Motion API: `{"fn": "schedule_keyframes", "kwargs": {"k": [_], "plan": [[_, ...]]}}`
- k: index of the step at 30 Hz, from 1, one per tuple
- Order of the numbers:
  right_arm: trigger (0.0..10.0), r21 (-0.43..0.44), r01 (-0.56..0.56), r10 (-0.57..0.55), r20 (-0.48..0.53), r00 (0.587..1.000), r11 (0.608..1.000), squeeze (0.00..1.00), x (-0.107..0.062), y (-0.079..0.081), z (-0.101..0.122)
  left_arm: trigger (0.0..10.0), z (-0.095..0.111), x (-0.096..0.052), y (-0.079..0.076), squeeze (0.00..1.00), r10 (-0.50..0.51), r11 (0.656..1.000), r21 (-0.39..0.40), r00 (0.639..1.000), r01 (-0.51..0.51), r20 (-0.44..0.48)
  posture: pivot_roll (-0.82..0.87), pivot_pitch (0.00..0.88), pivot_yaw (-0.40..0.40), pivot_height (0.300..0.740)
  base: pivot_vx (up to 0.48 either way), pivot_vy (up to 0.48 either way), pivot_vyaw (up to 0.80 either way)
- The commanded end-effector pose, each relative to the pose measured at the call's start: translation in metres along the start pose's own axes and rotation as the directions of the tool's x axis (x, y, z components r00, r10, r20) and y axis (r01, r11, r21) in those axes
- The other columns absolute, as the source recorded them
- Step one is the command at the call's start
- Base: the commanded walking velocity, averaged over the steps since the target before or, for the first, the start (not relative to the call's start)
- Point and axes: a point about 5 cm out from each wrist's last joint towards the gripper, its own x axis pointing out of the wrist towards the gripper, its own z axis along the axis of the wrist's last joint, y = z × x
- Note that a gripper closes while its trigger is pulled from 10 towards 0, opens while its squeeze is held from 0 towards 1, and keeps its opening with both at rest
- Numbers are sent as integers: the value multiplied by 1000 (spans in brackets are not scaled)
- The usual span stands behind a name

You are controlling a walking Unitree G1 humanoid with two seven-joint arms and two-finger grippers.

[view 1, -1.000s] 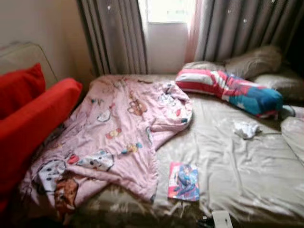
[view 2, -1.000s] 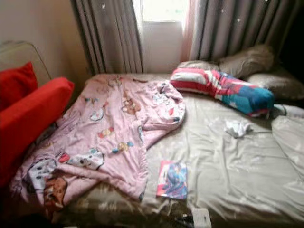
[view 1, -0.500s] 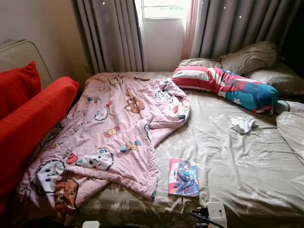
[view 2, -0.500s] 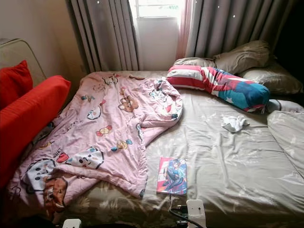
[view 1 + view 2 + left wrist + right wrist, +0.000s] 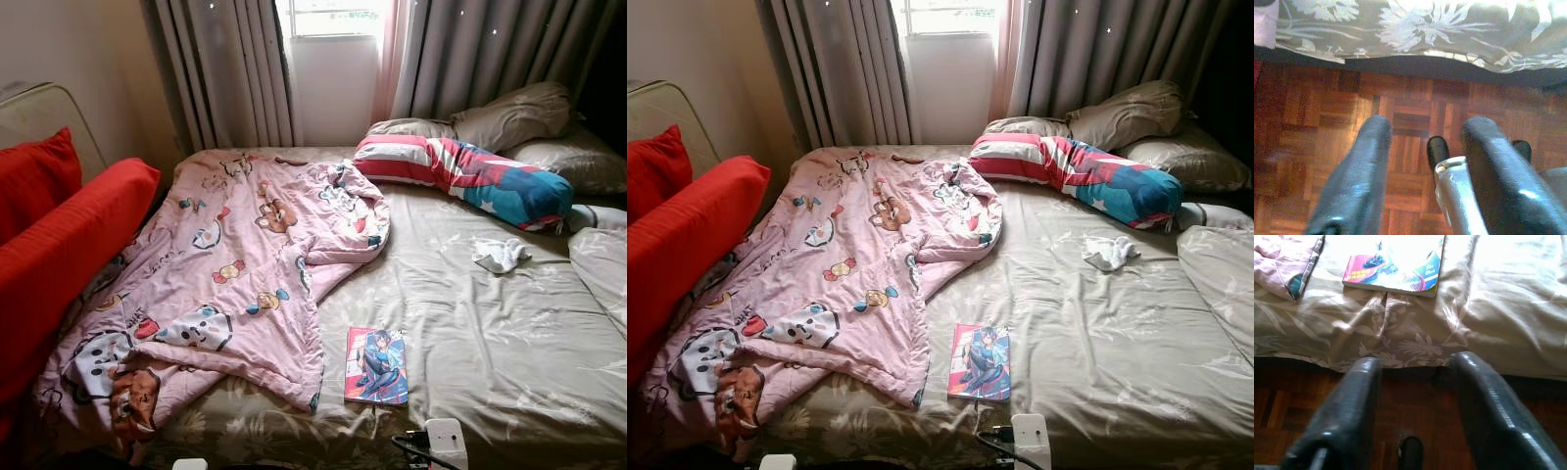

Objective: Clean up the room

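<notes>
The left end effector [image 5: 1422, 161] hangs low over the parquet floor [image 5: 1317, 112] beside the foot of the bed [image 5: 509, 333], its two black fingers spread apart and holding nothing. The right end effector [image 5: 1415, 406] is likewise released and empty, poised above the floor at the bed's edge; just ahead of it, on the beige floral sheet, lies a colourful book [image 5: 1393, 265], with a corner of the pink cartoon blanket [image 5: 235, 264] beside that. Farther beyond, well apart from both end effectors, a crumpled white cloth [image 5: 500, 255] rests on the sheet near a striped red, white and blue bolster [image 5: 460, 176] and beige pillows [image 5: 514, 113]. Red cushions [image 5: 59, 235] line the bed's left side.
</notes>
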Motion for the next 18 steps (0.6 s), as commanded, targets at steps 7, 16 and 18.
{"fn": "schedule_keyframes", "kwargs": {"k": [7,16,18], "plan": [[10000,6,8,-7,-23,1000,1000,204,-2,0,-7,10000,-1,0,-1,267,-11,1000,-8,1000,11,4,-18,46,58,740,0,0,0],[10000,22,13,-13,-1,1000,1000,0,-1,2,-2,10000,-3,-2,3,0,-1,1000,7,1000,1,0,-17,50,61,740,0,0,0],[10000,21,13,-13,2,1000,1000,0,0,2,-1,10000,-2,-2,3,0,1,1000,4,1000,-1,2,-16,54,61,740,0,0,0]]}}
